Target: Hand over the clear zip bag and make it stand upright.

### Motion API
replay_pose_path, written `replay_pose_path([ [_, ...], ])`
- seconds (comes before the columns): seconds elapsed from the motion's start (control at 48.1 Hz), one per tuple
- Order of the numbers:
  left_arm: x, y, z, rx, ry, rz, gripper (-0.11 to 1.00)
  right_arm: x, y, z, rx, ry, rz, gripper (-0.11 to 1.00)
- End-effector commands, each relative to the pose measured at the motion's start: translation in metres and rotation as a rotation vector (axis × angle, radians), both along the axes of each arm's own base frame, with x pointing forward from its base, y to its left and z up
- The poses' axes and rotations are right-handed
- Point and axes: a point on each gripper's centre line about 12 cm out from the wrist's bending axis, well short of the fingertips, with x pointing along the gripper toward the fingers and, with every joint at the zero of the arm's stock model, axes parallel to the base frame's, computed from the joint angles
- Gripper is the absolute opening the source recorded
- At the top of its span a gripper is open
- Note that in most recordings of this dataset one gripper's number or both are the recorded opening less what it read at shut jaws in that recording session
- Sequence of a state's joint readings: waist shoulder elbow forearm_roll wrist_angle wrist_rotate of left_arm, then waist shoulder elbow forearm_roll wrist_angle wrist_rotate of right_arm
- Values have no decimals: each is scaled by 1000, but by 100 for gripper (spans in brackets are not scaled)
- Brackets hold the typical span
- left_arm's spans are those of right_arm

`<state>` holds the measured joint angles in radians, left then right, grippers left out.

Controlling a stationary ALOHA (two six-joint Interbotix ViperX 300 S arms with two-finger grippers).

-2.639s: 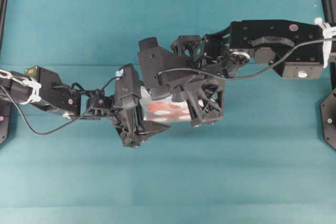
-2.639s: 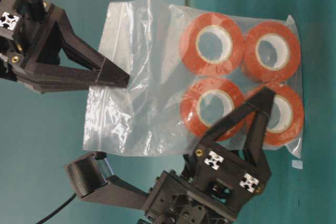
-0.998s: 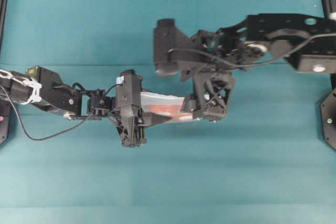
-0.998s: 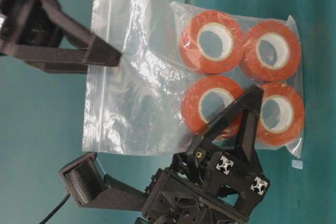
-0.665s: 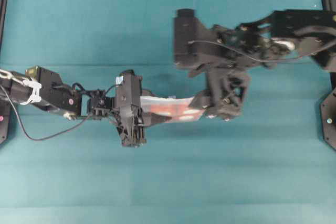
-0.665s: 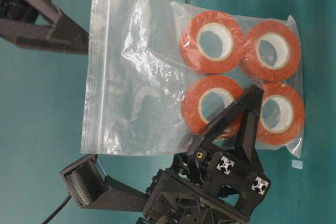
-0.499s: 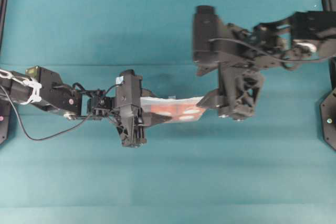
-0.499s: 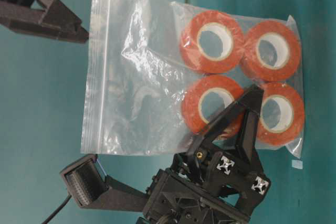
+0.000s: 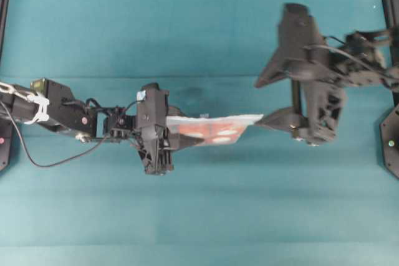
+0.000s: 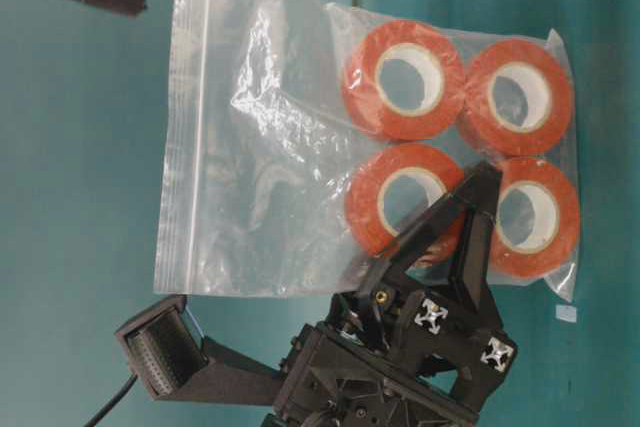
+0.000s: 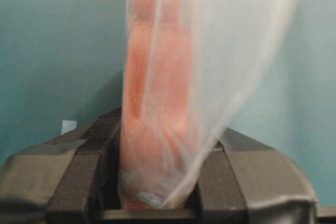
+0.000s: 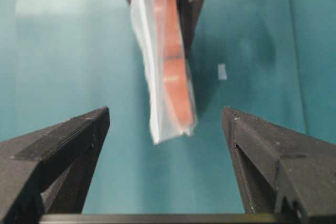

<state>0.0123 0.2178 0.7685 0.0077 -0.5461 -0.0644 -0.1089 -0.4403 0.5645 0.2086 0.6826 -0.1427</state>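
We see the left pincer (image 10: 470, 202) pinching the clear zip bag (image 10: 270, 147) at its roll-filled end, jaws pressed on either side of the orange tape rolls (image 10: 405, 77). The bag juts out from that pincer, held on edge above the counter (image 9: 199, 216); whether its lower edge touches the counter we probably can't tell. The right pincer (image 9: 265, 101) is spread wide, apart from the bag, with the zip end (image 12: 157, 129) just ahead of its open jaws. A small white scrap (image 12: 222, 72) lies on the counter beyond the bag.
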Motion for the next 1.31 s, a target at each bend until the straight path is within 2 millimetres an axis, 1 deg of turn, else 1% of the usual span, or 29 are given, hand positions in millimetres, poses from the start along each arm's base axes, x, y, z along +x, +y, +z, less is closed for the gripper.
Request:
replay_pose_path([
  [0.0,2,-1,6,2,-18,-3,24,-7,1,11,0,-46,-3,90],
  [0.145,1,-1,5,2,-17,-3,24,-17,2,11,0,-55,-4,90],
  [0.333,2,-1,6,2,-20,-3,24,-23,3,10,1,-58,-6,90],
  [1.288,2,-1,6,2,-20,-5,24,-24,5,6,2,-48,1,90],
])
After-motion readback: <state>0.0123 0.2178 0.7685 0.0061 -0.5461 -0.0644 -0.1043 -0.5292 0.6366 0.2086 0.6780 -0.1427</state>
